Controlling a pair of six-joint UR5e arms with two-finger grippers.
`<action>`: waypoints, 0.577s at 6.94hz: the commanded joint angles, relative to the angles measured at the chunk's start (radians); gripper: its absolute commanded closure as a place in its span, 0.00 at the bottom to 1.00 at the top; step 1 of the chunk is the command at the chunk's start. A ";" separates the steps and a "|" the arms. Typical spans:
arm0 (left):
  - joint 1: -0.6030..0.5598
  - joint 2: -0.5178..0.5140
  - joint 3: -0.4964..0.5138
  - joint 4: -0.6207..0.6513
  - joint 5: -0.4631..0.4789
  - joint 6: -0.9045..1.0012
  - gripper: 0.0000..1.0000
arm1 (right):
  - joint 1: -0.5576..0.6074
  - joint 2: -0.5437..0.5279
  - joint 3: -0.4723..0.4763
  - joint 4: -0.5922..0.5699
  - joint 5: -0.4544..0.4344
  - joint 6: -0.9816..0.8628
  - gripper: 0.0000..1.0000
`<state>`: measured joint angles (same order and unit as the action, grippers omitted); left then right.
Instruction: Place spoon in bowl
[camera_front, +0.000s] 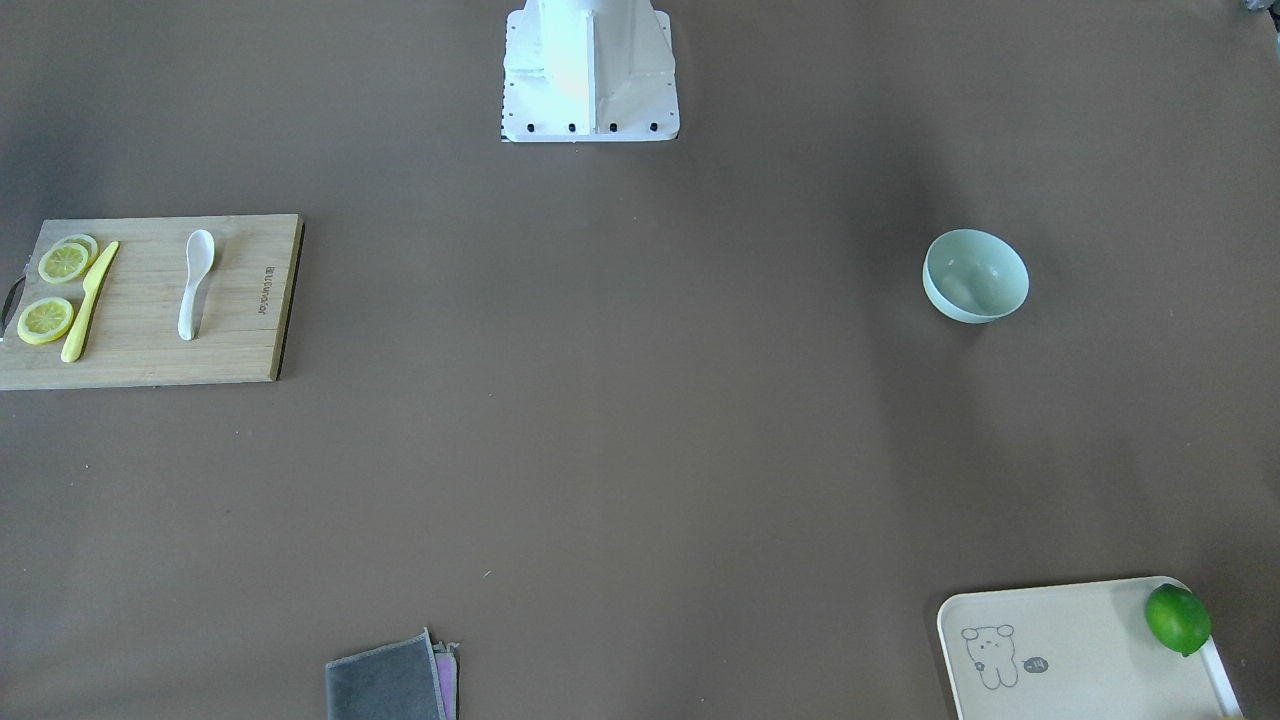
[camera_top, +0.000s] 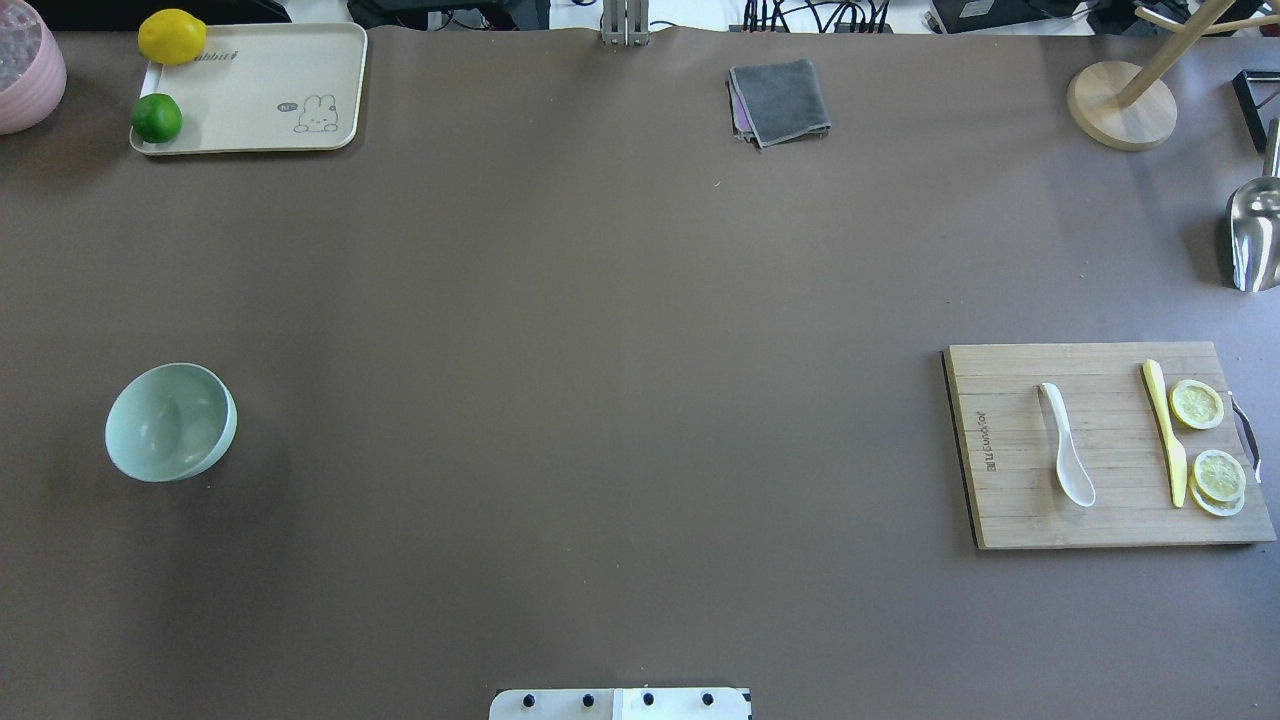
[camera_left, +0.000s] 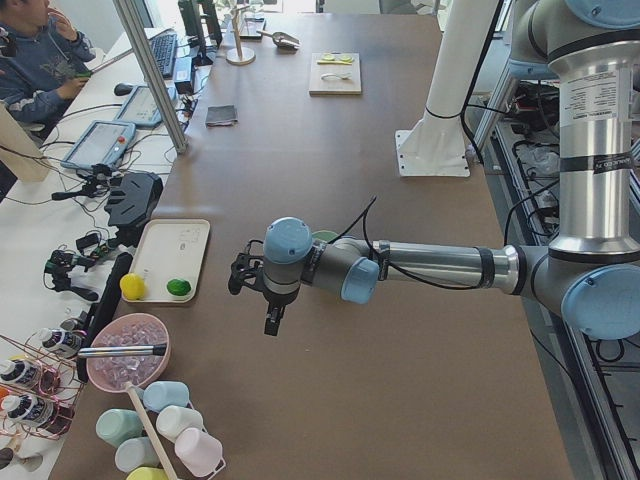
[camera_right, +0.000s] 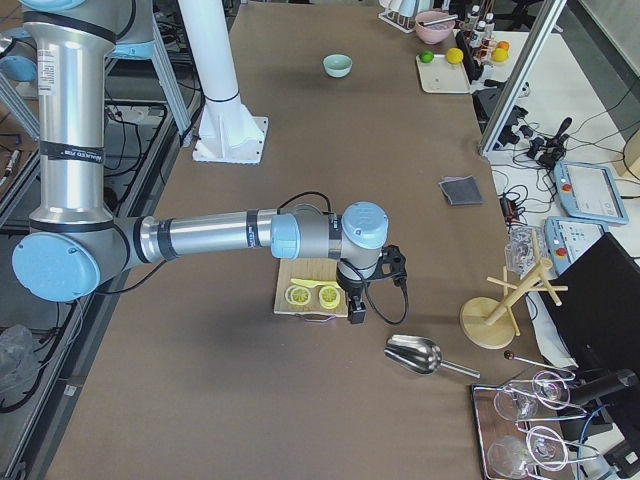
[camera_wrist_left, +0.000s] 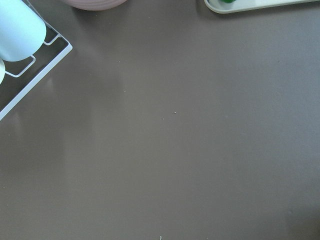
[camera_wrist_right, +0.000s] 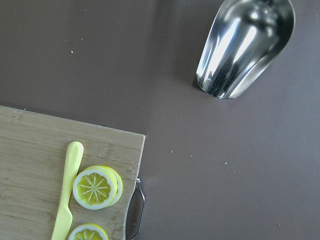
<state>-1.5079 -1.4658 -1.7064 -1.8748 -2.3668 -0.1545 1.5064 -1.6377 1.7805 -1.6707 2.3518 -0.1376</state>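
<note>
The white spoon (camera_front: 196, 283) lies on a wooden cutting board (camera_front: 240, 345), also in the overhead view (camera_top: 1066, 457), next to a yellow knife (camera_top: 1165, 430) and lemon slices (camera_top: 1197, 404). The mint-green bowl (camera_front: 975, 275) stands empty and upright at the table's other end (camera_top: 171, 421). My left gripper (camera_left: 272, 320) hangs above the table near the bowl's end. My right gripper (camera_right: 355, 312) hangs over the board's outer edge. Both show only in the side views, so I cannot tell whether they are open or shut. Neither holds anything I can see.
A cream tray (camera_top: 250, 90) holds a lime (camera_top: 157, 117) and a lemon (camera_top: 172, 36). A grey cloth (camera_top: 781, 100) lies at the far edge. A metal scoop (camera_wrist_right: 245, 45) and a wooden stand (camera_top: 1120, 105) are beyond the board. A pink bowl (camera_top: 25, 65) stands at the far left corner.
</note>
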 joint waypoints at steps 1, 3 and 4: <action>0.000 0.009 0.001 0.000 -0.002 0.001 0.02 | 0.000 0.006 -0.006 0.000 0.000 0.000 0.00; 0.000 0.007 0.001 -0.004 -0.002 -0.005 0.02 | 0.000 0.002 -0.004 0.000 0.001 0.001 0.00; 0.002 0.007 0.002 -0.003 -0.002 -0.005 0.02 | 0.000 0.004 -0.003 0.000 0.001 0.001 0.00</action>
<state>-1.5075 -1.4589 -1.7047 -1.8774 -2.3685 -0.1586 1.5064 -1.6341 1.7768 -1.6705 2.3529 -0.1367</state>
